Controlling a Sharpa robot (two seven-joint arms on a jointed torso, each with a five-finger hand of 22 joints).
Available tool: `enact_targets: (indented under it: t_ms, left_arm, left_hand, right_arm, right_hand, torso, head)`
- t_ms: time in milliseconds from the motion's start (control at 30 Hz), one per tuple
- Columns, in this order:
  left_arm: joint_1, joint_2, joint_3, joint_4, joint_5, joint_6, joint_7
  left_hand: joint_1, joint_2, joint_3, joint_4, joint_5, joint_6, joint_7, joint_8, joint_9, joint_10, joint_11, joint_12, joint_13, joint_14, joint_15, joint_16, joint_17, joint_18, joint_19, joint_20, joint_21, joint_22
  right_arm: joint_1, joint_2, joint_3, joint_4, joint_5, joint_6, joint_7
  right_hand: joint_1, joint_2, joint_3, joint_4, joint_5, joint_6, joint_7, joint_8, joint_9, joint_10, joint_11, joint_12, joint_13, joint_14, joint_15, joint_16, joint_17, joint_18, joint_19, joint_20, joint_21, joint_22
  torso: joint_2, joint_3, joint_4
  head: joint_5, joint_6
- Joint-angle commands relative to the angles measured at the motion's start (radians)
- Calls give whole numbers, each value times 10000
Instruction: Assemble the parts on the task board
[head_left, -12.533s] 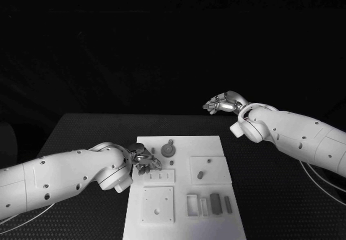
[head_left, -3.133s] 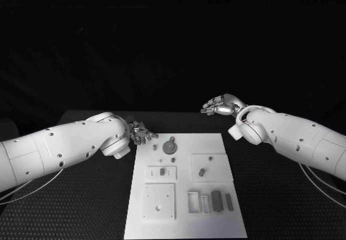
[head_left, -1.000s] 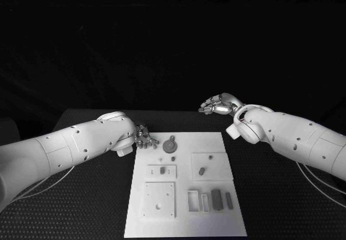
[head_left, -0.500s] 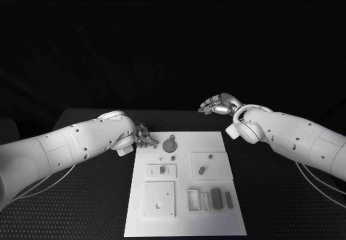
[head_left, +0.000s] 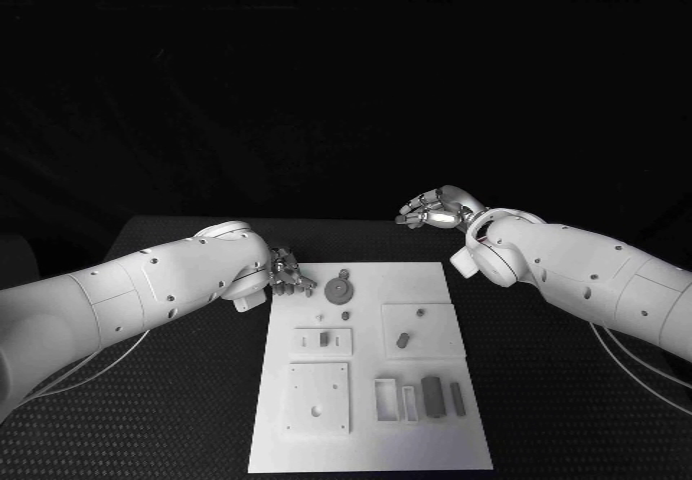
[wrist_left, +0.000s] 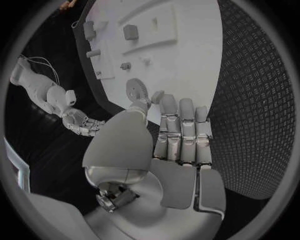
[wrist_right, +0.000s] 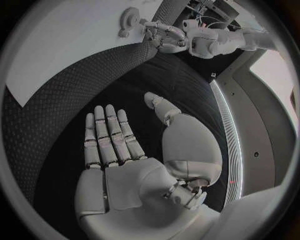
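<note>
Task board (head_left: 371, 400), white plate, lies mid-table on the black table (head_left: 173, 400) in the head view. Far end of it carries a grey gear (head_left: 338, 292) lying flat. Nearer come two raised plates, each with a small grey part: a peg (head_left: 326, 341) on the left one, a slanted peg (head_left: 404, 340) on the right one. Near end has a square plate with holes (head_left: 317, 398) and, beside it, upright grey blocks (head_left: 431, 395) next to a white frame. Left hand (head_left: 287, 275) sits at the board's far left corner, fingers bent downward, just beside the gear; contact unclear, nothing visibly held. Right hand (head_left: 433, 210) is raised beyond the board's far right corner, well apart from it, fingers loosely curled, holding nothing.

Left wrist view: left hand (wrist_left: 178, 135) has fingers straight and side by side, thumb alongside, tips over the board edge (wrist_left: 187, 60), near the gear (wrist_left: 136, 91). Nothing in the palm.

Right wrist view: right hand (wrist_right: 119, 150) is flat, fingers extended and slightly apart, palm empty, over dark table. Gear (wrist_right: 129, 20) and left hand (wrist_right: 164, 35) show far off on the board (wrist_right: 56, 45).
</note>
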Motion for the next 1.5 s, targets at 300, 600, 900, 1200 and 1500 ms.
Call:
enact_targets:
  t_ms: [300,600,900,1200,1500]
  left_arm:
    - [-64,26,-28,-26,-96,338,-181]
    - [-149,95,-27,-103,-313,359,-196]
    - [-161,69,-28,-123,-384,405,-230]
    - [-172,-66,-27,-76,-337,374,-184]
    - [-174,-123,-27,-55,-157,416,-152]
  left_hand:
    - [140,-14,-91,24,-216,11,-43,127,-9,-43,-81,88,16,-39,-78,66,11,-64,93,-701,110,224]
    - [76,-34,-114,36,-307,-30,-37,153,-34,-66,-79,96,8,-48,-79,70,0,-64,110,-714,144,224]
    - [93,-26,-95,28,-336,-102,-18,138,-72,-107,-66,83,-10,-77,-71,53,-18,-64,102,-727,157,220]
    - [327,156,62,-7,-154,-251,63,-119,-238,-193,-3,-18,-109,-140,-26,-18,-91,-64,21,-718,167,214]
    - [1059,373,875,-140,-52,-295,160,-593,-427,-236,77,-102,-210,-204,38,-58,-161,-64,-119,-637,148,200]
  right_arm:
    - [-5,-5,3,24,-8,14,128]
    - [-5,19,3,29,-7,14,131]
    - [-5,20,3,18,-7,10,130]
    - [-5,-8,3,21,-6,-4,138]
    - [-5,-15,3,14,-6,-20,140]
  right_hand:
    - [-29,33,13,62,50,-75,89,44,-15,63,-9,-48,10,-9,84,-59,-12,-210,36,-42,-46,21]
    - [-29,34,9,62,56,-75,95,48,-18,68,-5,-54,10,-10,85,-61,-13,-212,39,-43,-57,30]
    - [-32,36,4,63,59,-76,107,53,-22,77,3,-61,11,-11,87,-63,-13,-215,42,-44,-72,41]
    - [-29,35,2,60,61,-77,113,56,-25,81,7,-67,11,-12,88,-64,-13,-217,44,-46,-82,49]
    - [-23,35,1,56,62,-78,118,59,-28,84,9,-73,11,-12,89,-65,-13,-218,47,-48,-91,57]
  torso:
    - [0,-5,-3]
    - [-1,-4,-9]
    - [1,1,-11]
    - [-3,-5,-2]
    - [-2,-14,3]
  head:
    - [-5,-49]
    - [11,-38]
    - [7,-48]
    - [9,-52]
    - [21,-53]
